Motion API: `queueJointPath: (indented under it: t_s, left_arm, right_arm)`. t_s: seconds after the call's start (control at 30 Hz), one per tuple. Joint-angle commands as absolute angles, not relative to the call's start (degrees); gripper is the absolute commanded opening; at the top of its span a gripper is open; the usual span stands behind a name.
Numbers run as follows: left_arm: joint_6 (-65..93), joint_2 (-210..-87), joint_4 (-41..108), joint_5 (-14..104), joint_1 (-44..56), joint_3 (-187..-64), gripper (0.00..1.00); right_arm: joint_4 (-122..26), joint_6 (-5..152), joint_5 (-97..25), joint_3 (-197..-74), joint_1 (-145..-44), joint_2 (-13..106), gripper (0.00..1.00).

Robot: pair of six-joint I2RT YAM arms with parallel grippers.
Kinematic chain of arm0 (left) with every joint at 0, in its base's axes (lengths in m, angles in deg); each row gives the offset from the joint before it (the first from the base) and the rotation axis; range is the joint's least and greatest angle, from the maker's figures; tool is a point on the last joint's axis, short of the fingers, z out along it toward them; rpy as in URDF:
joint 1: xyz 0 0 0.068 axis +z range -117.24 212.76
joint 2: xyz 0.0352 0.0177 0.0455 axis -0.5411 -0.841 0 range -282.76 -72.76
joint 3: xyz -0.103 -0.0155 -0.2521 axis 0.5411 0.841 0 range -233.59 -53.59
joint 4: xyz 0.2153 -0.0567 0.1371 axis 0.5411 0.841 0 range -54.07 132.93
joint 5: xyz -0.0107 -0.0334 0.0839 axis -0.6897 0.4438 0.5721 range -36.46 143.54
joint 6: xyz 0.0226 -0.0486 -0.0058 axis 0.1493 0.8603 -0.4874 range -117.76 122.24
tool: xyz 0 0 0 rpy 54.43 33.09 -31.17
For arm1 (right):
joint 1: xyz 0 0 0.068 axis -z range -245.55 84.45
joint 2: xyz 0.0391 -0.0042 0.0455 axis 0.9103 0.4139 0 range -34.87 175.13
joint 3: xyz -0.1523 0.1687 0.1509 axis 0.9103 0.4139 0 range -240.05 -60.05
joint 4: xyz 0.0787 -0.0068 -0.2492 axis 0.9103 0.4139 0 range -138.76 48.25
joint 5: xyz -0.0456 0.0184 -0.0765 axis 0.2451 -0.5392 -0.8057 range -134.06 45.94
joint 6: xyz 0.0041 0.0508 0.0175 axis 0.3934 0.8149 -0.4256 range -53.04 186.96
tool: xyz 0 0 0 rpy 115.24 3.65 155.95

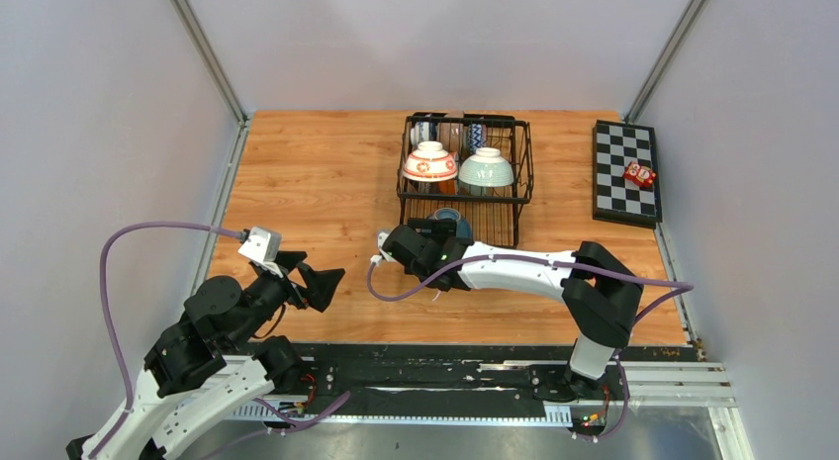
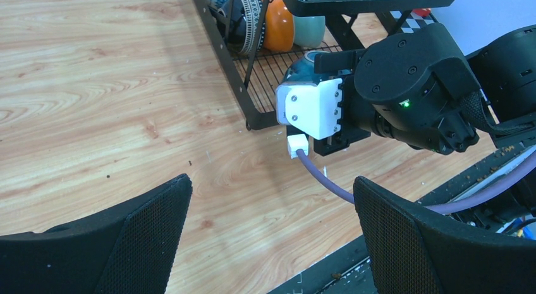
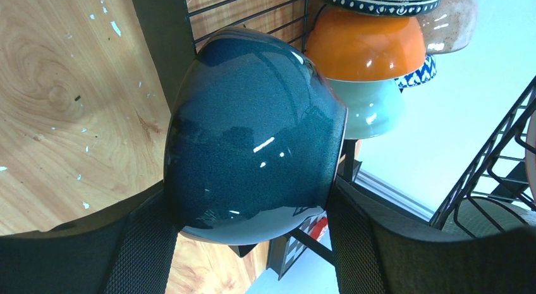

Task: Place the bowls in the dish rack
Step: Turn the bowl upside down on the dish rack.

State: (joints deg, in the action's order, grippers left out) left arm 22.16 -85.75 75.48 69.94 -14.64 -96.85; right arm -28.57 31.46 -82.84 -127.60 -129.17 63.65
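Observation:
My right gripper [image 3: 249, 199] is shut on a dark blue bowl [image 3: 253, 129], one pad on each side of it. It holds the bowl at the front edge of the black wire dish rack [image 1: 524, 165], low by the slotted base. From above, the dark blue bowl [image 1: 447, 219] shows just ahead of the right gripper [image 1: 435, 238]. A red-patterned bowl [image 1: 429, 162] and a pale green bowl [image 1: 486, 167] sit in the raised basket. An orange bowl [image 3: 366, 44] stands inside, lower down. My left gripper [image 2: 272, 193] hangs open over bare wood, left of the rack.
A flat checkered board [image 1: 625, 188] with a small red object [image 1: 639, 173] lies at the far right. The right arm's purple cable [image 2: 322, 177] trails over the table near the rack's front corner [image 2: 256, 123]. Grey walls close in both sides.

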Motion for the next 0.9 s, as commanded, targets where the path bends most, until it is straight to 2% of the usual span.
queueJointPath:
  t_s: [0.0,0.53,0.73,0.87]
  left_arm:
    - [21.33,-85.06,75.29,70.77,-14.79,-96.13,0.99]
    - [21.31,-85.22,75.15,70.76,-14.79,-96.21,0.99]
    - [21.22,-85.49,75.11,70.63,-14.79,-96.28,0.99]
    - [21.22,-85.59,75.09,70.52,-14.79,-96.21,0.99]
  right_arm:
    - [-27.6,32.98,-82.61,-127.55,-128.83,64.71,0.32]
    - [-25.5,33.71,-81.57,-128.89,-128.77,65.6,0.54]
    - [-24.58,33.99,-80.86,-129.39,-128.92,65.45,0.63]
    - [-24.13,34.18,-80.37,-129.39,-128.94,65.27,0.73]
